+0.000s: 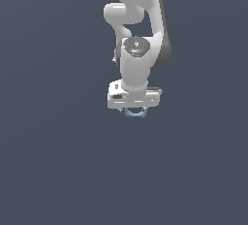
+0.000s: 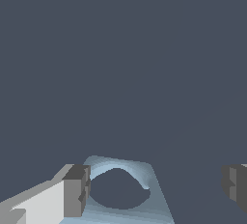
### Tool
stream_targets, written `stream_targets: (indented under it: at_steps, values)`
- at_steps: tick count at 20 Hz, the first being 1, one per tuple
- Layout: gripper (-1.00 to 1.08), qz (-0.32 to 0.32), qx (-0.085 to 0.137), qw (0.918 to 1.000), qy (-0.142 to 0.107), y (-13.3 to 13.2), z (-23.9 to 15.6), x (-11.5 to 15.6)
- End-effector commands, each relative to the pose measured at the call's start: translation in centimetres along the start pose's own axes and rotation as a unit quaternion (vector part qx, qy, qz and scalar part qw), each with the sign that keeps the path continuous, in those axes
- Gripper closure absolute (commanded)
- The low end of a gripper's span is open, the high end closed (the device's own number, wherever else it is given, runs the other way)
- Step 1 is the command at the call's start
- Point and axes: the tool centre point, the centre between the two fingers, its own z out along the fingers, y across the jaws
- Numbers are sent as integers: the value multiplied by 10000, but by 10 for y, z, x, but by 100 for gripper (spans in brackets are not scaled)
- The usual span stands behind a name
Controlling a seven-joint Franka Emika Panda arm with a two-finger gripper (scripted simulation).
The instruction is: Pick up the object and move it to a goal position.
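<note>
The object (image 2: 121, 164) is a small pale-blue ring-like piece with an open centre. It lies between my gripper's fingers, close against one grey fingertip (image 2: 75, 190) and well apart from the other. My gripper (image 2: 157, 189) is open wide around it. In the exterior view the white hand points straight down at the middle of the scene. There the gripper (image 1: 134, 108) sits low over the object (image 1: 136, 114), of which only a thin blue arc shows beneath the hand. Whether the object rests on the surface or is lifted cannot be told.
A plain dark blue-grey surface fills both views. The white arm (image 1: 138, 30) rises behind the hand toward the top of the exterior view. No other objects or marked places show.
</note>
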Motion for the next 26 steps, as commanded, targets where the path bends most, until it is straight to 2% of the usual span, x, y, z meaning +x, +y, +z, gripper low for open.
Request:
stream_targets:
  at_steps: [1, 14, 26]
  values:
    - [-92, 0, 0, 10000, 0, 0, 0, 0]
    - [-92, 315, 130, 9994, 0, 7, 3, 1]
    - [-92, -284, 117, 9995, 3, 4, 4, -5]
